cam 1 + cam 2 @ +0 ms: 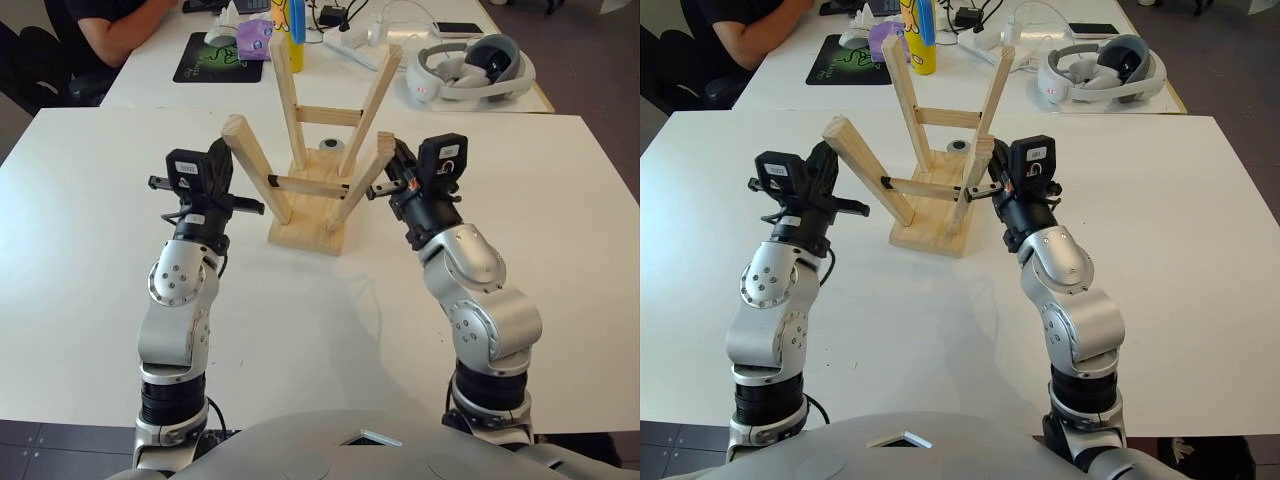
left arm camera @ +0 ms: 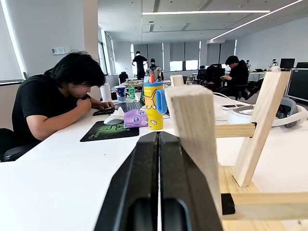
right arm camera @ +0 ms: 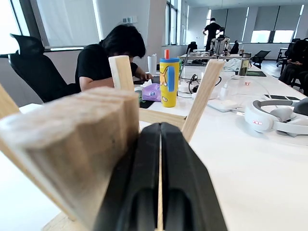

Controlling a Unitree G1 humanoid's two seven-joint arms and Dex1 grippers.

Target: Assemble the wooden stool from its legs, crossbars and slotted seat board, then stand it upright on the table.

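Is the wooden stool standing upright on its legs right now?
No, the stool is upside down, with its seat board flat on the table and its legs pointing up.

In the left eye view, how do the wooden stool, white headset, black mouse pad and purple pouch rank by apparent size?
1. wooden stool
2. white headset
3. black mouse pad
4. purple pouch
The stool is nearest the camera, which helps it; headset and pad look close.
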